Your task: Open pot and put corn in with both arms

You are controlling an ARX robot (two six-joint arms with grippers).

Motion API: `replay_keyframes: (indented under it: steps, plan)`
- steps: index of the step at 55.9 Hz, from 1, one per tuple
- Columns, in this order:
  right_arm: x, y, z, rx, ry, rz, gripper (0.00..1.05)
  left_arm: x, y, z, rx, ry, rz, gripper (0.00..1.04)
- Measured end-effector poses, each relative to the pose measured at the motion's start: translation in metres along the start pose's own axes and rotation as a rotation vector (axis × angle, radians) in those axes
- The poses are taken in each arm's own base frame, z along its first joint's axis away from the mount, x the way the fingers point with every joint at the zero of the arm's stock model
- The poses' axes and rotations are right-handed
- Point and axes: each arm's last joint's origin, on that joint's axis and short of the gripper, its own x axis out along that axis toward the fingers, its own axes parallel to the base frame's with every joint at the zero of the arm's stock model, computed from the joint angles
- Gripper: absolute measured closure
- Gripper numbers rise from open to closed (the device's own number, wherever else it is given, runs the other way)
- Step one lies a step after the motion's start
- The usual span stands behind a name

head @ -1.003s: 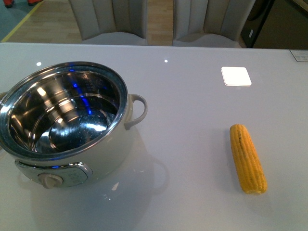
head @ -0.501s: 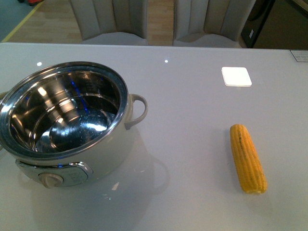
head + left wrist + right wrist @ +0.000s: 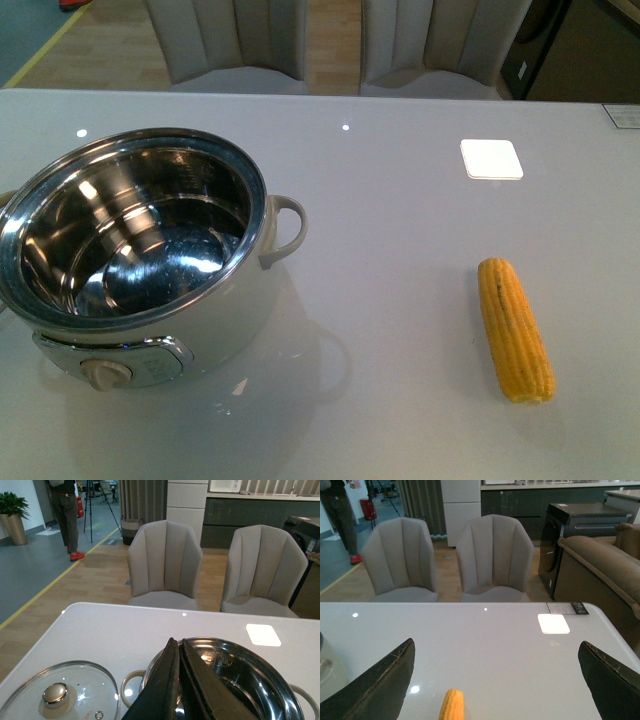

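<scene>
The cream-white pot (image 3: pixel 215 320) stands uncovered at the table's left, its steel bowl empty, dial knob facing the front. The corn (image 3: pixel 514 328) lies lengthwise on the table at the right, well apart from the pot. Neither gripper shows in the front view. In the left wrist view my left gripper (image 3: pixel 176 642) is shut with nothing in it, its tips showing against the far left rim of the pot (image 3: pixel 260 652). The glass lid (image 3: pixel 60 695) lies flat on the table beside the pot. In the right wrist view my right gripper (image 3: pixel 497 652) is wide open, the corn's tip (image 3: pixel 452 705) between its fingers.
A white square patch (image 3: pixel 491 158) lies on the table at the back right. Two grey chairs (image 3: pixel 230 40) stand behind the table's far edge. A brown sofa (image 3: pixel 600 555) and a dark cabinet are off to the right.
The blue reflections inside the pot's bowl have faded away. The pot and the corn have not moved.
</scene>
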Motion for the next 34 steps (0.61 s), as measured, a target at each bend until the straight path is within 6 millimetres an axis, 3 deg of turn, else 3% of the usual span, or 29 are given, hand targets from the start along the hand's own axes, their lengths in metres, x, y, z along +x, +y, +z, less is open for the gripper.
replay_keyframes:
  steps: [34]
  plan:
    - [0.000, 0.000, 0.000, 0.000, 0.000, 0.000, 0.09, -0.021, 0.000, 0.004, 0.000, -0.016, 0.000, 1.01]
